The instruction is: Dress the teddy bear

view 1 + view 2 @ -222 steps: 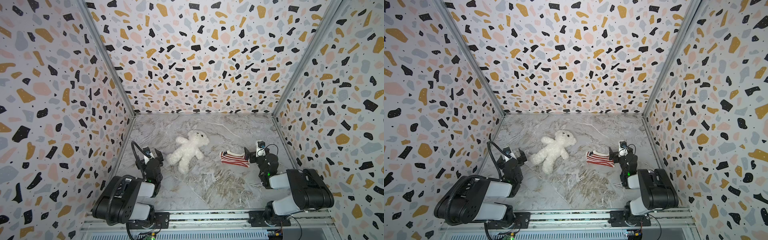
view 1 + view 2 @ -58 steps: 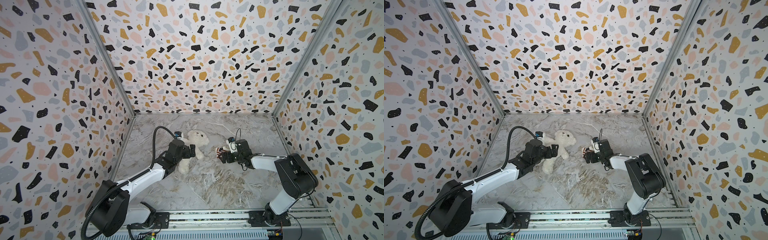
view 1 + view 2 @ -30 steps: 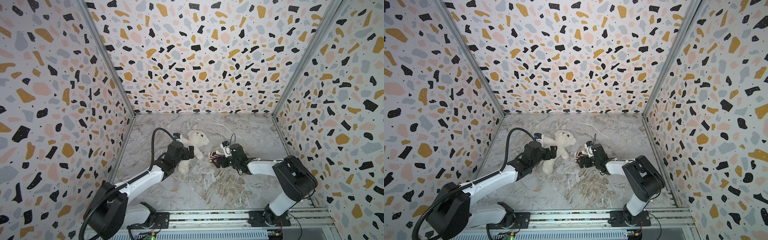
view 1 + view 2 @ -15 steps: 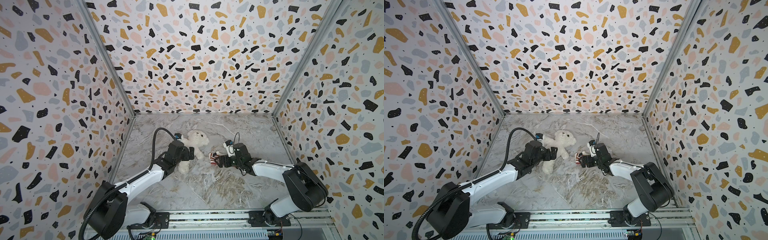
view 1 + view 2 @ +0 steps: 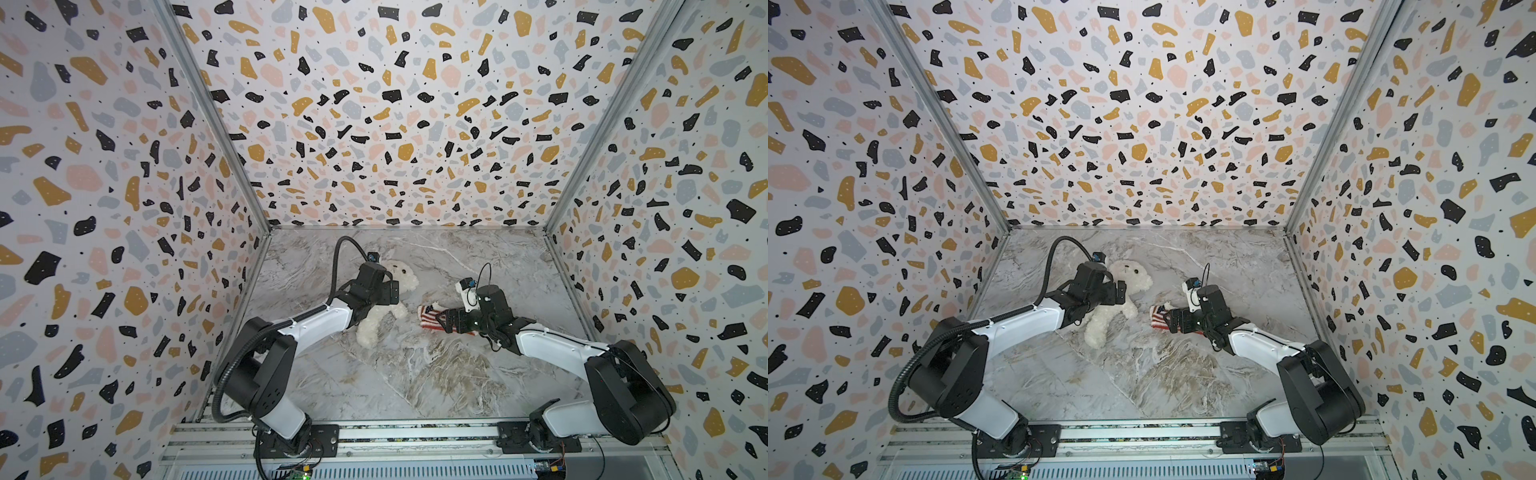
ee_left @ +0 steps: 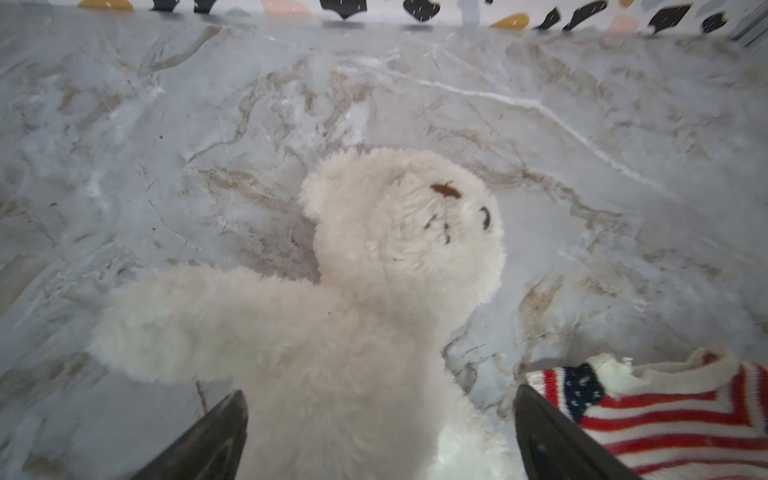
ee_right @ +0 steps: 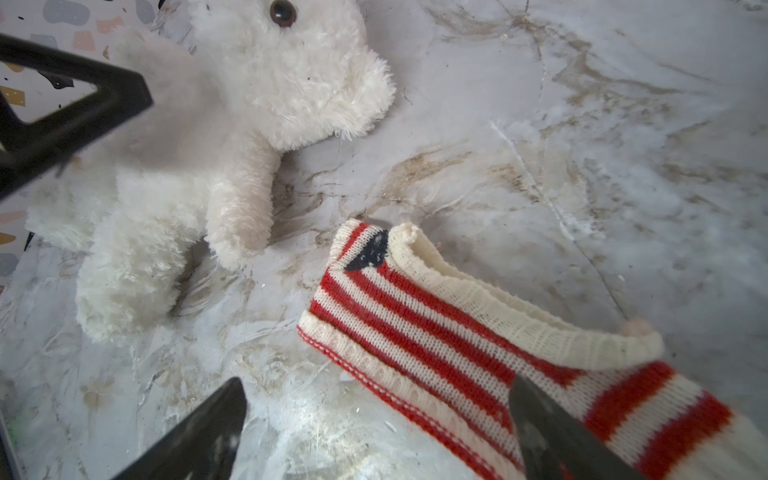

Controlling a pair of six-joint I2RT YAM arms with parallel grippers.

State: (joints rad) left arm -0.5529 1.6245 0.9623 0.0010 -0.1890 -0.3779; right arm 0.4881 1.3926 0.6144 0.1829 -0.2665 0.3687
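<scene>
The left gripper and right gripper have been brought out from the front rail, and the striped sweater has been pushed nearer the teddy bear.

The bear, fluffy white with dark bead eyes, is laid face up left of centre on the marble floor. Its torso is straddled by the left gripper's wide-apart jaws and hidden in both top views. The sweater, starred navy at one corner, is laid just beside the bear's arm, partly covered by the right gripper, likewise spread wide, nothing clamped.
</scene>
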